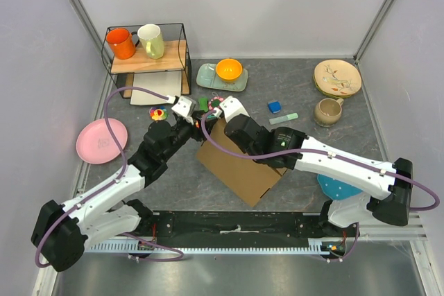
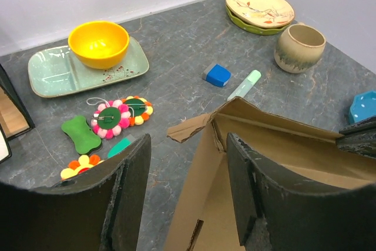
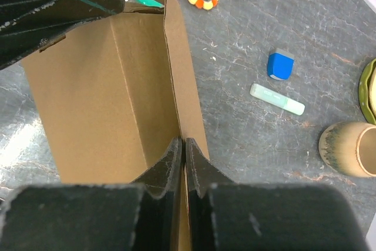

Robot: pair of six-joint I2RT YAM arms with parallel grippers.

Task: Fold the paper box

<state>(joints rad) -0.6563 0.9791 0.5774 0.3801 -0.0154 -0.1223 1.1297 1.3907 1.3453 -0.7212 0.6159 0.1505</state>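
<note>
One brown corrugated cardboard paper box, part-erected, centre of grey mottled table. Judged light, stiff across panels, hinging at creases; take by wall edges. Right gripper pinched on an upright wall; left gripper jaws apart at a corner flap.

Light: bright, even
Shadows: soft, beside plain brown corrugated cardboard paper box
Glare: pale sheen on dark grey marbled tabletop
</note>
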